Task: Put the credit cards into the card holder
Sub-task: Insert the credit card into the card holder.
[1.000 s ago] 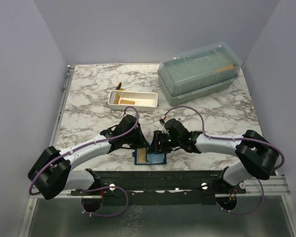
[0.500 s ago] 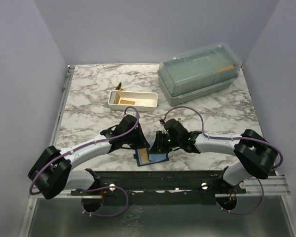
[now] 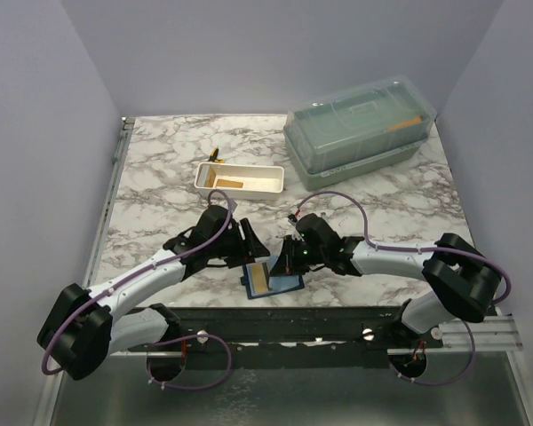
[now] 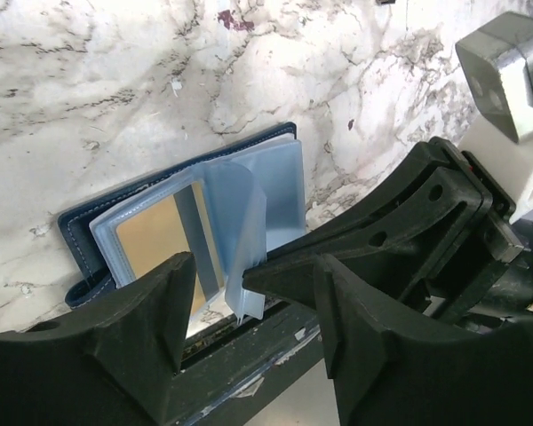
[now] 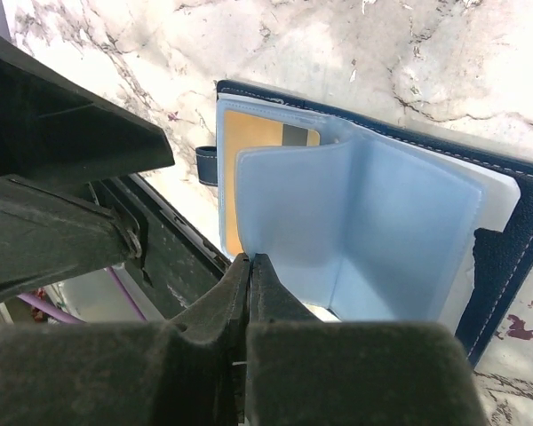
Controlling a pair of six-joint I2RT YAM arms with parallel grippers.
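Note:
The navy card holder (image 3: 284,284) (image 4: 84,235) (image 5: 515,240) lies open near the table's front edge. An orange credit card (image 3: 259,280) (image 4: 151,240) (image 5: 249,133) sits in its left pocket. My right gripper (image 3: 280,266) (image 5: 250,262) is shut on the edge of a translucent blue pocket leaf (image 4: 240,231) (image 5: 364,222), holding it raised. My left gripper (image 3: 249,244) (image 4: 253,275) stands open just left of the holder, with nothing of its own between its fingers. More orange credit cards (image 3: 226,184) lie in the white tray.
The long white tray (image 3: 258,178) stands behind the arms at mid-table. A small yellow and dark item (image 3: 215,156) lies behind it. A large translucent green lidded box (image 3: 360,129) fills the back right. The metal rail (image 3: 284,324) runs just in front of the holder.
The left gripper has opened and drawn back to the left, away from the holder. The right gripper has closed on the pocket leaf.

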